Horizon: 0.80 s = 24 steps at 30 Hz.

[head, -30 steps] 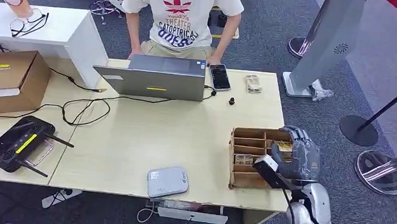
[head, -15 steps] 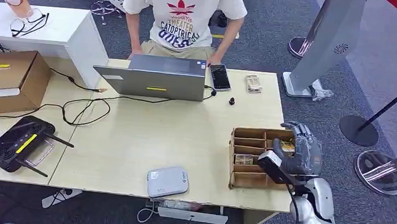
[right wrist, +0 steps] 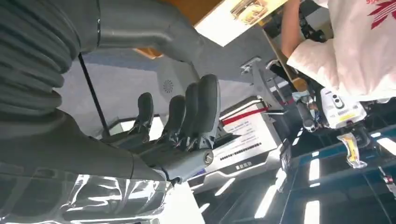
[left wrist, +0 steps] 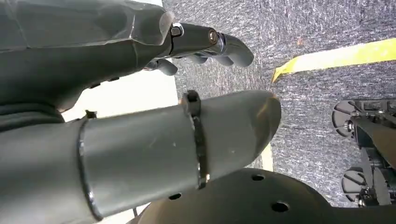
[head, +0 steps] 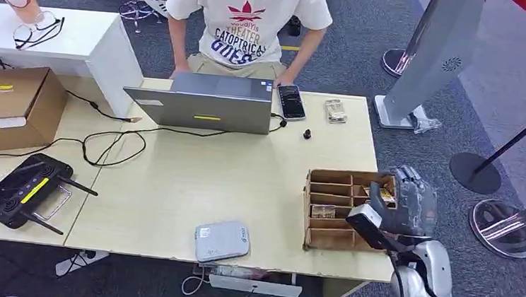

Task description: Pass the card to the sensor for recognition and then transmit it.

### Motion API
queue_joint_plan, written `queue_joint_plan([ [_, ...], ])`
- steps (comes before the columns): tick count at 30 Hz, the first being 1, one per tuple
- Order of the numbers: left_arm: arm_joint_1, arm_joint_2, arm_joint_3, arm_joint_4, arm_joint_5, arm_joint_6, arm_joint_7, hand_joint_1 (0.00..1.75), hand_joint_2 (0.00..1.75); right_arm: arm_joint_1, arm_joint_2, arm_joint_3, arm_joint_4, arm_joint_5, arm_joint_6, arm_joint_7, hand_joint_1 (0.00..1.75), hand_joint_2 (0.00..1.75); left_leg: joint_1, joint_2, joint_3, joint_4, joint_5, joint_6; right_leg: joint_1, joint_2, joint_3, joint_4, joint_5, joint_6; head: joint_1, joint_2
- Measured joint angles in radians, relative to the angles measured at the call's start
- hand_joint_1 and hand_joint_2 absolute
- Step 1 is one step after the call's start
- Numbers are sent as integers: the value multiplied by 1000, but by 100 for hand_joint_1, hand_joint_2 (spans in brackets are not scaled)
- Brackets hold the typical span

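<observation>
At the wooden organizer [head: 333,207], right hand [head: 408,202] spread, holding nothing; left hand [left wrist: 140,93] fingers apart over carpet.

The divided box [head: 333,207] sits on the counter [head: 194,178] just left of the right hand [head: 404,206]; the laptop [head: 203,101] lies far beyond.

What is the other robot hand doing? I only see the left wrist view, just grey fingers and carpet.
Observer: The right robot hand is over the brown wooden divided box at the right edge of the light wooden table.
Operator: Has it got a card?
Observer: No. A small yellowish thing shows beside its thumb.
Operator: Where's the sensor?
Observer: A light grey rounded-square device, probably the sensor, lies at the table's near edge, left of the box.
</observation>
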Motion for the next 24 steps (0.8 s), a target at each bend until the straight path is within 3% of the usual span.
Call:
queue_joint_plan([
  [11,1,0,0,0,0,-2,0,0,0,72,-20,-16,-105,33,44,29,96,175,0,0,0,0,0,0,0,0,0,0,0,0,0,0],
  [24,1,0,0,0,9,0,-2,0,0,53,-22,-12,-96,48,96,26,101,175,0,0,0,0,0,0,0,0,0,0,0,0,0,0],
])
